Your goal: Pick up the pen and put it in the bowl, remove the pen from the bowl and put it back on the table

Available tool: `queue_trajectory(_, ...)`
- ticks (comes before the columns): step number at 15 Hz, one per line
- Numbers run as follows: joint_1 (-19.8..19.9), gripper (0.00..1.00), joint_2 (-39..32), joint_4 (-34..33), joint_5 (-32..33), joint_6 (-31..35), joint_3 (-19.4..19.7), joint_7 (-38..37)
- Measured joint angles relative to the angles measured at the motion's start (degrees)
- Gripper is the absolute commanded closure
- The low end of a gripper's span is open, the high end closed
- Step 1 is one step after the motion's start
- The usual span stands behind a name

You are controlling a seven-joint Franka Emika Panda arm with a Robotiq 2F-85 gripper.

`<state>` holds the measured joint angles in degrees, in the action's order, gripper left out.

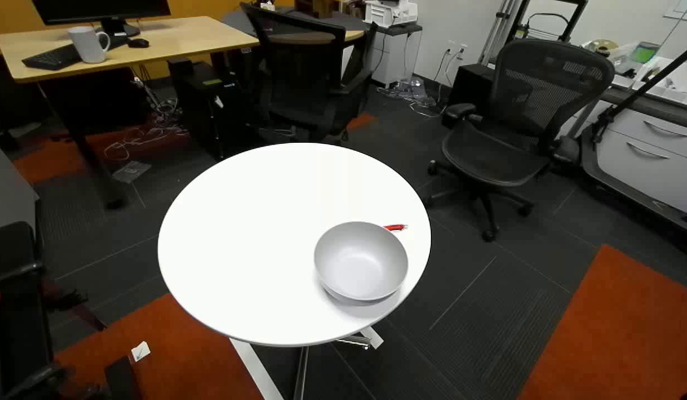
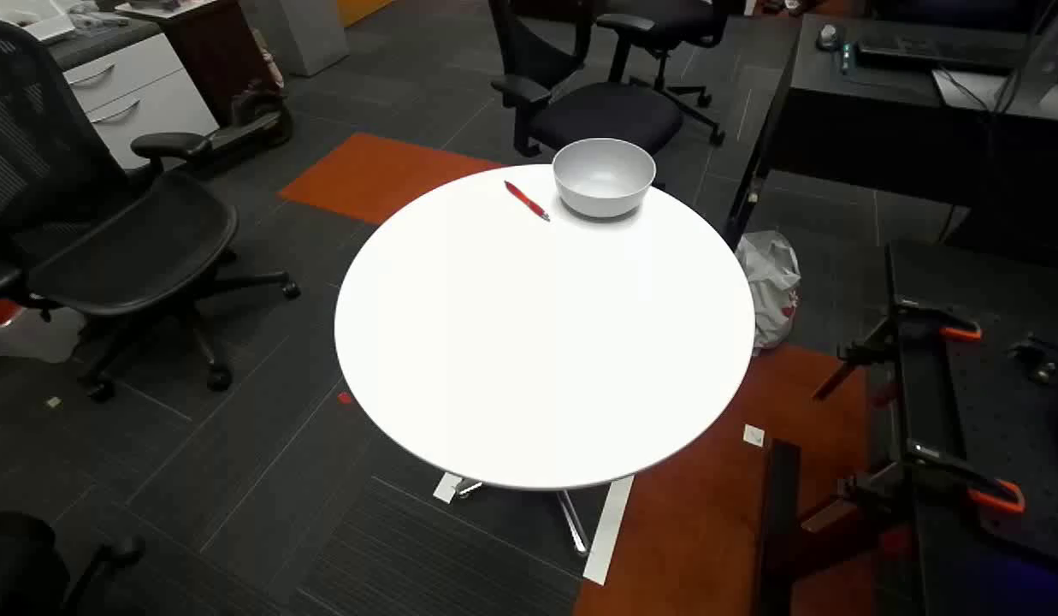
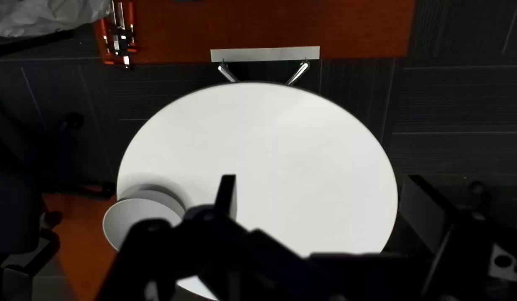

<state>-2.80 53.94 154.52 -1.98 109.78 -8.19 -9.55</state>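
The red pen (image 2: 527, 201) lies on the white round table (image 2: 537, 342), beside the bowl (image 2: 604, 175) and apart from it. In an exterior view one end of the pen (image 1: 396, 227) shows behind the rim of the silver-grey bowl (image 1: 360, 266), which stands upright near the edge of the table (image 1: 254, 239). In the wrist view the bowl (image 3: 135, 215) is at the lower left of the table (image 3: 283, 142), partly covered by the gripper. My gripper (image 3: 322, 179) is wide open above the table, with nothing between its fingers. The pen does not show in the wrist view. The gripper is out of both exterior views.
A black mesh chair (image 1: 521, 116) stands near the table, and a wooden desk (image 1: 182, 44) with a mug (image 1: 90, 44) is behind it. A black bench (image 2: 990, 359) with orange-handled clamps and a plastic bag (image 2: 770, 282) are beside the table.
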Motion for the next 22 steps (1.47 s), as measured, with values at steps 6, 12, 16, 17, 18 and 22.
queue_trajectory(6, 0.0, 0.0, 0.0, 0.0, 0.0, 0.0, 0.0, 0.0)
queue_trajectory(12, 1.7, 0.0, -2.6, -0.6, 2.1, 7.5, 0.4, 0.0)
queue_trajectory(16, 6.6, 0.0, -11.1, -3.4, 5.7, 18.5, 0.5, -0.6)
queue_trajectory(17, 7.9, 0.0, -14.1, -4.5, 6.8, 20.9, 0.5, -1.3)
queue_trajectory(18, 9.1, 0.0, -17.3, -5.8, 7.9, 23.1, 0.5, -2.2)
queue_trajectory(22, 12.4, 0.0, -31.4, -12.8, 12.0, 30.3, 0.6, -6.3)
